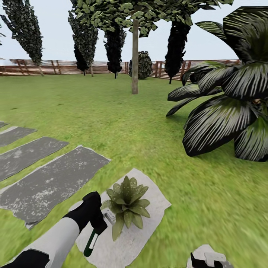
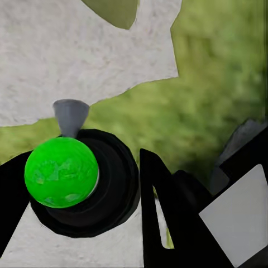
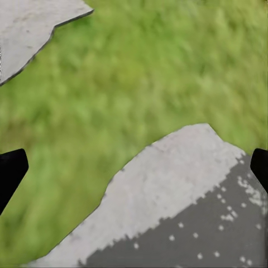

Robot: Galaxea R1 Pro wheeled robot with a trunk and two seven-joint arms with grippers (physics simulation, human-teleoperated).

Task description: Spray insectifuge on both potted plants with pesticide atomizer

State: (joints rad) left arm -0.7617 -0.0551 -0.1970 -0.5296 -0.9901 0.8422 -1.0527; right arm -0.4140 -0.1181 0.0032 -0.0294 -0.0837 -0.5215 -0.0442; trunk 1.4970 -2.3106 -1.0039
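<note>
We grip the pesticide atomizer (image 1: 91, 238) in our left gripper (image 1: 97, 222), nozzle just beside the potted plant (image 1: 127, 204) to spray it; right gripper (image 3: 134, 167) fingers wide, idle.

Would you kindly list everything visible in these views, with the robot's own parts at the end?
Potted plant: one, olive-green rosette, on a pale stone slab beside the left hand.
Pesticide atomizer: one, dark green with a whitish strip, held in the left hand, body hanging downward.
Stepping stones: several, grey, on the lawn at the left.
Pale slab: one, light grey, under the plant.
Large dark-leaved plant: one, dark green with pale streaks, at the right.
Trees: several, dark foliage, near the far fence.
Fence: one, brown slatted, along the back.
Lawn: green, all around.
Left hand: black, closed on the atomizer.
Right hand: black and white, at the bottom edge, fingers wide apart.
</note>
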